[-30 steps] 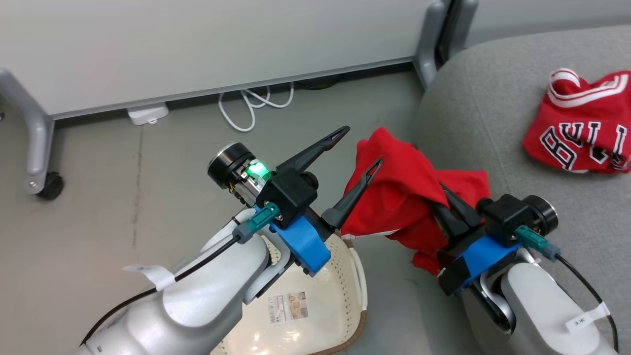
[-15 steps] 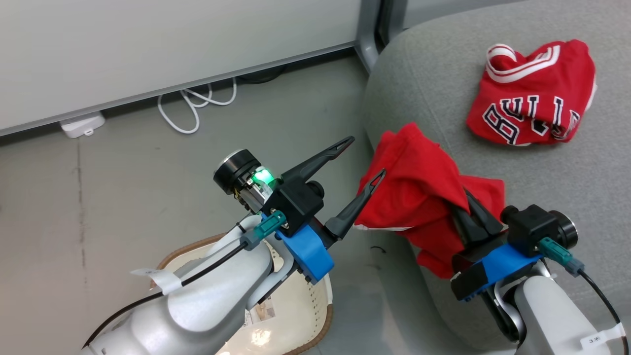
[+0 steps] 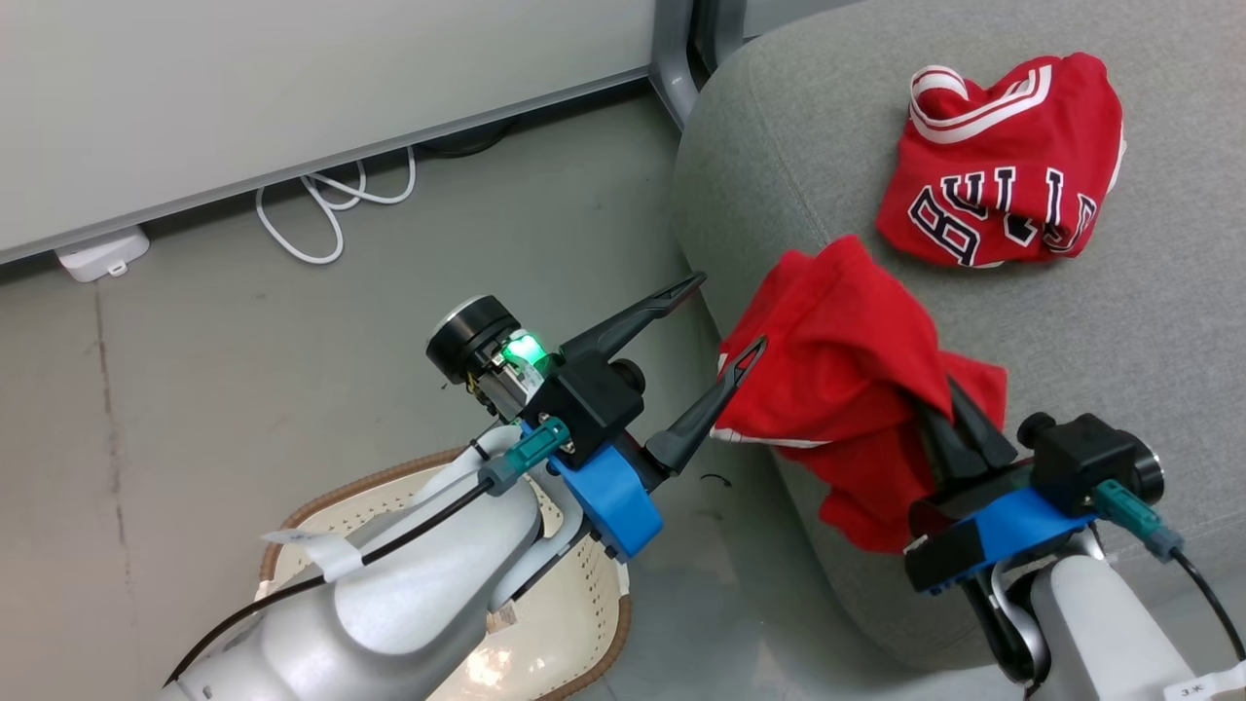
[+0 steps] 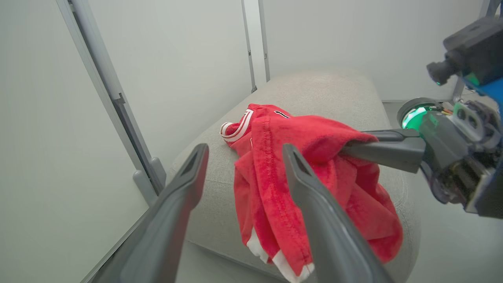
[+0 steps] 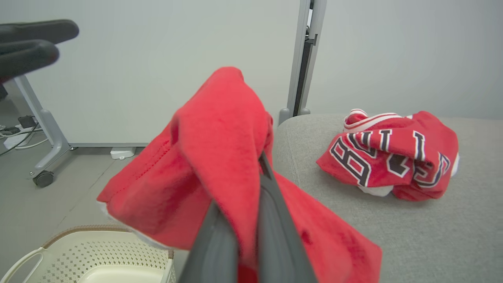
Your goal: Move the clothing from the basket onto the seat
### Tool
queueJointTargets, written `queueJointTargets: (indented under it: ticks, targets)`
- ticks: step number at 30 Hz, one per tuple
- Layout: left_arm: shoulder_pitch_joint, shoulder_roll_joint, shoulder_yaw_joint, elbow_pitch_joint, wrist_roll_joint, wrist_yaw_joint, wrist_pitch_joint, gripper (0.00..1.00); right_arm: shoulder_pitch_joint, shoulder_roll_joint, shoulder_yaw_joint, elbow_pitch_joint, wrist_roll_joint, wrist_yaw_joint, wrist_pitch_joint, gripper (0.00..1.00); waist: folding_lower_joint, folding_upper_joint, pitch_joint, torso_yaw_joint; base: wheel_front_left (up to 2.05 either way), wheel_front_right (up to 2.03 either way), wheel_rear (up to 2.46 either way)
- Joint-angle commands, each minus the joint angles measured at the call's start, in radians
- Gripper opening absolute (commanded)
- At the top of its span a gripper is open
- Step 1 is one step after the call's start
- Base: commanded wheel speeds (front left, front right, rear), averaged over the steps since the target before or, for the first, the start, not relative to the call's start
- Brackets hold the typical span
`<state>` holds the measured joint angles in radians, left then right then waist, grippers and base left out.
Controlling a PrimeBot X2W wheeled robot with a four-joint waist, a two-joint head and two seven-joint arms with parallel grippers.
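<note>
My right gripper [image 3: 949,424] is shut on the plain red piece of clothing [image 3: 837,360], its fingertips buried in the cloth. The piece hangs over the left edge of the grey seat [image 3: 808,166]; the right wrist view shows it draped over my fingers [image 5: 261,161]. The red "BULLS" jersey [image 3: 1003,175] lies crumpled further back on the seat. My left gripper [image 3: 725,313] stands open just left of the hanging piece, holding nothing. The cream basket [image 3: 341,492] sits on the floor at the lower left, mostly hidden beneath my left arm.
A pale partition panel [image 3: 292,88] stands along the back, its grey leg [image 3: 672,58] beside the seat. A white cable [image 3: 321,209] and a white adapter [image 3: 97,255] lie on the floor under it. Another leg's caster [image 5: 43,179] is at the left.
The camera has swung right, so the seat and jersey sit further left in view. My right gripper has carried the red piece a little further over the seat.
</note>
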<state>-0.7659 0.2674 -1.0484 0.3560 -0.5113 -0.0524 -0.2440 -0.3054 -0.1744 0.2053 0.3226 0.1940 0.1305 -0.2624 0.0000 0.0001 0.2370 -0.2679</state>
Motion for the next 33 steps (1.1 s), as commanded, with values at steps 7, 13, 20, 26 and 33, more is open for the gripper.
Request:
queueJointTargets:
  ticks: [7,13,20,26,33]
  targets:
    - [-0.022,0.016,0.013,-0.01,-0.003,0.011,-0.005,1.0,-0.067,0.019,-0.058,-0.053,-0.009,0.0,-0.004,0.0,0.0,-0.0001,0.039,0.014,0.0,0.0,0.0]
    - [-0.058,0.034,0.014,-0.028,0.014,0.011,0.001,1.0,-0.21,0.029,-0.131,-0.109,-0.035,0.0,-0.004,0.0,0.0,-0.0001,0.122,0.031,0.0,0.0,0.0]
    - [-0.122,0.067,0.013,-0.059,0.042,0.003,0.019,1.0,-0.437,-0.003,-0.254,-0.161,-0.077,0.0,-0.004,0.0,0.0,-0.0001,0.26,0.052,0.0,0.0,0.0]
    - [-0.18,0.091,0.014,-0.087,0.071,-0.004,0.028,1.0,-0.594,-0.091,-0.393,-0.164,-0.104,0.0,-0.004,0.0,0.0,-0.0001,0.368,0.069,0.0,0.0,0.0]
    - [-0.216,0.106,0.018,-0.105,0.084,-0.004,0.029,1.0,-0.658,-0.197,-0.53,-0.109,-0.115,0.0,-0.004,0.0,0.0,-0.0001,0.444,0.07,0.0,0.0,0.0]
